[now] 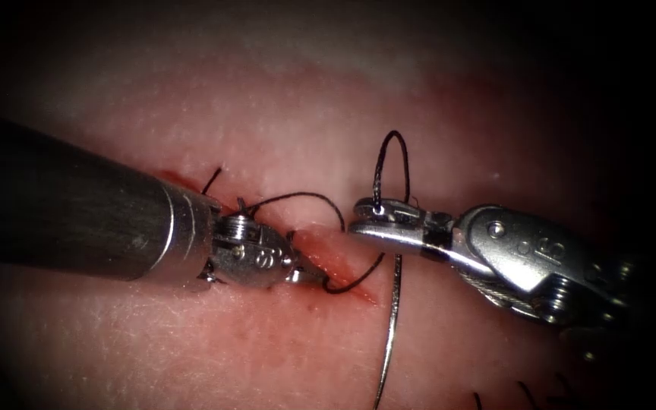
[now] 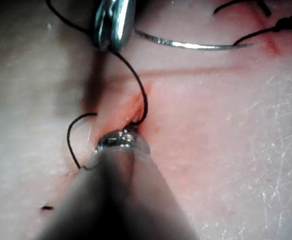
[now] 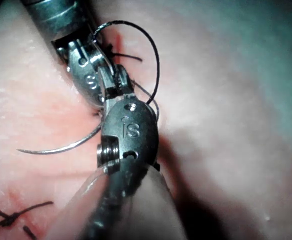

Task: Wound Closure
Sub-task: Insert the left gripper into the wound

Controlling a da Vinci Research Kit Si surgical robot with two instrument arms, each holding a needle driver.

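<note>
The cut [image 1: 343,266] runs slantwise across the tissue [image 1: 191,349], wet with red fluid. My left tool [image 1: 311,275] reaches in from the left; its jaws are shut on the black thread [image 1: 354,279] right at the cut. My right tool [image 1: 362,219] sits just right of the cut, jaws shut on the black thread of the curved needle [image 1: 390,326]. The needle is outside the tissue and hangs toward the front on the right side. Thread loops [image 1: 392,137] above the right jaws. In the left wrist view the thread [image 2: 141,90] runs from the right tool [image 2: 113,25] to my left jaws [image 2: 120,139].
A short cut thread end [image 1: 211,180] sticks up by the left tool's shaft. Tied stitches [image 1: 525,395] sit at the front right, also seen as a knot [image 2: 281,25] in the left wrist view and a knot [image 3: 13,216] in the right wrist view.
</note>
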